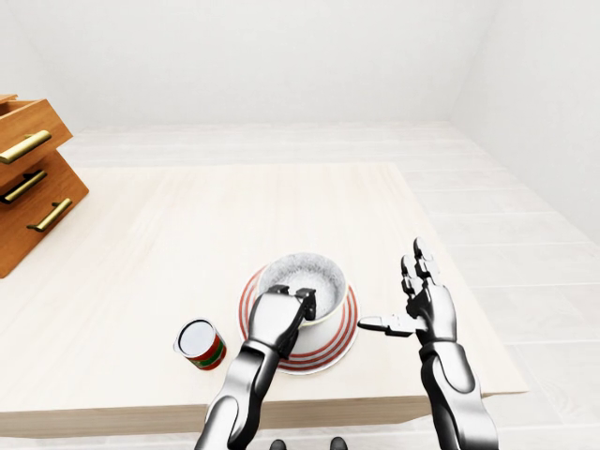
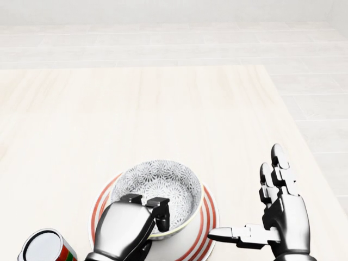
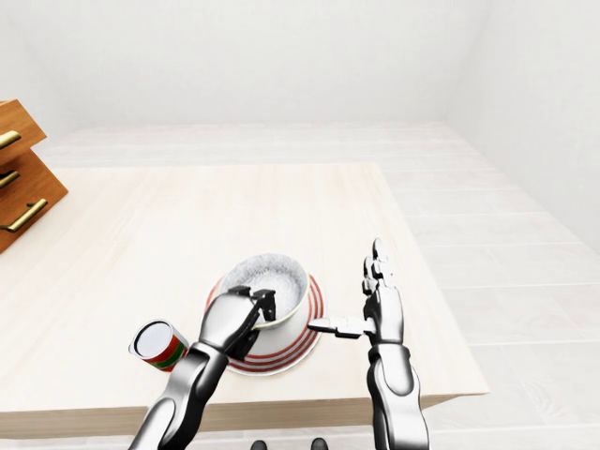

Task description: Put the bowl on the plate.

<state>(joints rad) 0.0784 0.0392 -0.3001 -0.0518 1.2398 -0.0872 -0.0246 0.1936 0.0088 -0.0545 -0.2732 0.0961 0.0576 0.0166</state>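
Note:
A white bowl with a grey flower pattern inside stands on a white plate with red rings, low in the head view. My left hand is shut on the bowl's near rim, fingertips hooked over the edge into the bowl. Just right of the plate my right hand is open, fingers upright and thumb pointing at the plate's edge, touching neither plate nor bowl.
A red and green can stands upright left of the plate. A wooden drawer cabinet with brass handles sits at the table's left. The table's near edge runs just below the plate.

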